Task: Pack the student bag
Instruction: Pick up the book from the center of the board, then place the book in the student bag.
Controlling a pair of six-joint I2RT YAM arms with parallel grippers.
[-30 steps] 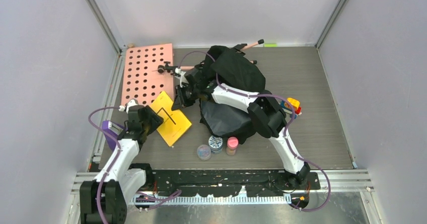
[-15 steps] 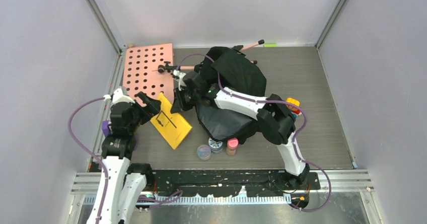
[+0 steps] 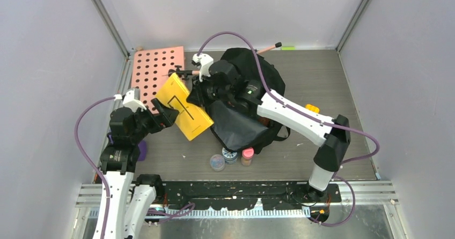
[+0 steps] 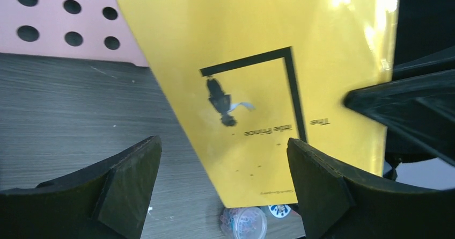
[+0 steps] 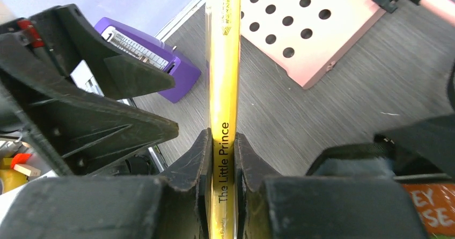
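The student bag (image 3: pixel 252 86), a large black backpack, lies at the middle back of the table. A yellow book (image 3: pixel 185 106), "The Little Prince", hangs tilted above the table just left of the bag. My right gripper (image 3: pixel 203 95) is shut on the book's spine edge; in the right wrist view the spine (image 5: pixel 224 62) sits clamped between both pads of that gripper (image 5: pixel 221 142). My left gripper (image 3: pixel 167 115) is open just off the book's lower left. In the left wrist view the book's cover (image 4: pixel 268 78) fills the space beyond the left gripper (image 4: pixel 222 147), untouched.
A pink pegboard (image 3: pixel 154 72) lies at the back left. A purple stapler (image 5: pixel 155 56) sits by the left arm. Three small round jars (image 3: pixel 230 156) stand in front of the bag, one holding paper clips (image 4: pixel 244 223). An orange object (image 3: pixel 313 108) lies right of the bag.
The left gripper opened wider and rose beside the book. The right gripper lifted the book off the table and carried it up and back, toward the bag.
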